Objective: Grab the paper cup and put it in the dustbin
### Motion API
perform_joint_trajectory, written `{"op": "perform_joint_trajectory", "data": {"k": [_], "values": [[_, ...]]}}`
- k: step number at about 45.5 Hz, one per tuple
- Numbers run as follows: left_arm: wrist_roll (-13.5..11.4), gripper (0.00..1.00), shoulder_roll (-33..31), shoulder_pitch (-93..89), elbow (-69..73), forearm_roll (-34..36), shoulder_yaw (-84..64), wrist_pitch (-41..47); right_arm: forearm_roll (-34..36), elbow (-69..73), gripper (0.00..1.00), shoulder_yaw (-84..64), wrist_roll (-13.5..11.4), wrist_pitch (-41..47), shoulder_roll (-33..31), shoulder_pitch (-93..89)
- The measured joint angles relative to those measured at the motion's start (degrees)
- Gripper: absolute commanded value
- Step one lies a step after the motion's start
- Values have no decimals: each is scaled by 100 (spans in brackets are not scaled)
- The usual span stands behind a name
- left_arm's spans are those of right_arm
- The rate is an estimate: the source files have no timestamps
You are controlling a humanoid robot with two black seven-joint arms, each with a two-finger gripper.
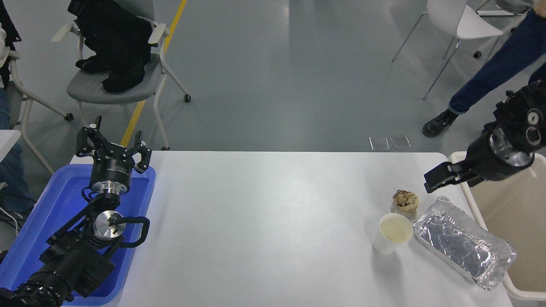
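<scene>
The paper cup (392, 233) stands upright on the white table (264, 221) at the right, its cream inside showing. The beige dustbin (507, 213) stands just past the table's right edge. My right gripper (445, 181) comes in from the right edge, open and empty. It hangs over the table's far right corner beside the dustbin's rim, above and behind the cup and apart from it. My left gripper (113, 149) is parked, open, over the blue tray (47, 204) at the lower left.
A crumpled brown paper ball (405, 200) lies just behind the cup. A foil tray (465, 243) lies to the cup's right, next to the dustbin. A person's leg (490, 76) and a white chair (460, 21) are at the top right. A grey chair (115, 81) stands at the top left.
</scene>
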Motion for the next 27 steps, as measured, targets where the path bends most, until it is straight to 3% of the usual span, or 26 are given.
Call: {"op": "perform_joint_trajectory", "data": {"k": [27], "values": [[1, 99, 0, 0, 0, 1, 4, 0, -64, -564, 100, 1024, -39, -315, 83, -1462]]}}
